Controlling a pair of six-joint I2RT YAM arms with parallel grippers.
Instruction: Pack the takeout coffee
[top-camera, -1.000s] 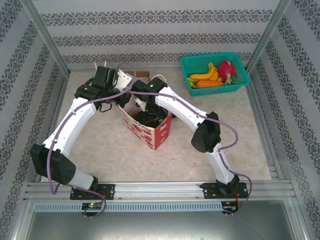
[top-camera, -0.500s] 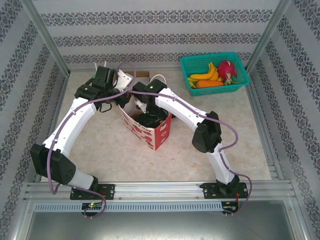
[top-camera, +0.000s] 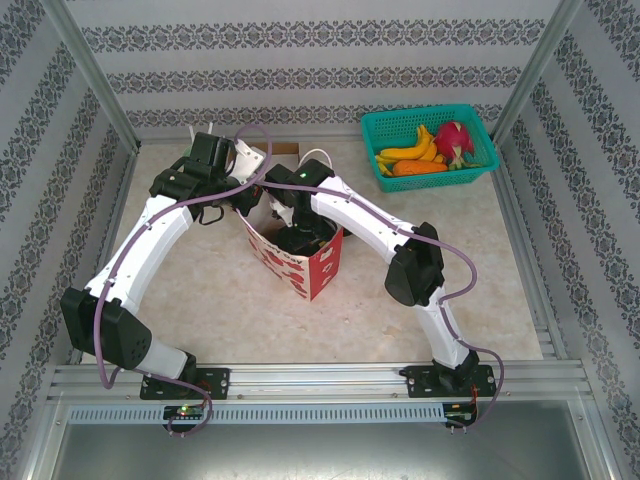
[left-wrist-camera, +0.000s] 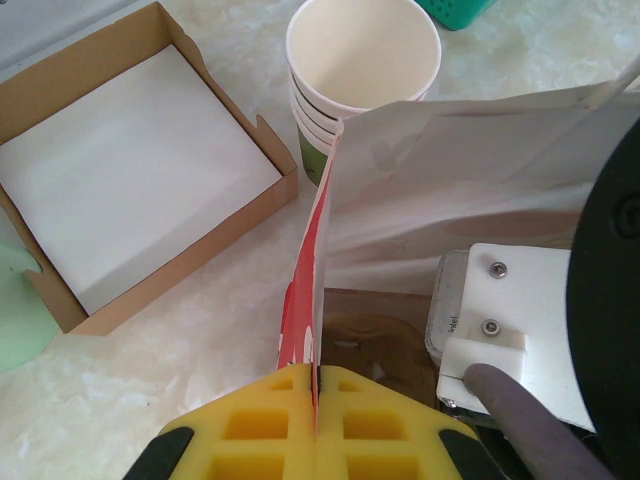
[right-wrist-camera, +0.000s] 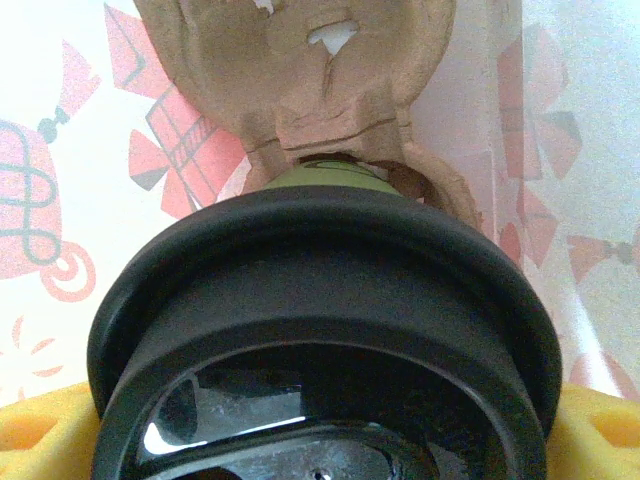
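Observation:
The takeout coffee (right-wrist-camera: 320, 300) has its round black lid close under the right wrist camera, with a strip of its green cup (right-wrist-camera: 335, 180) showing beyond. My right gripper (right-wrist-camera: 320, 430) is shut on it, a yellow finger (right-wrist-camera: 40, 435) at each side of the lid. The cup hangs inside the red-and-white paper bag (top-camera: 305, 265), just over a brown cardboard cup carrier (right-wrist-camera: 300, 60) on the bag's floor. My left gripper (left-wrist-camera: 318, 375) is shut on the bag's upright edge (left-wrist-camera: 308, 290) and holds the mouth apart. From above, both grippers meet at the bag's top, the left (top-camera: 245, 200) and the right (top-camera: 290, 225).
A stack of lidless paper cups (left-wrist-camera: 362, 50) stands just behind the bag. A shallow brown box of white napkins (left-wrist-camera: 130, 170) lies to its left, with a pale mint-green thing (left-wrist-camera: 15, 310) at the frame's edge. A teal basket of fruit (top-camera: 430, 145) sits at the back right.

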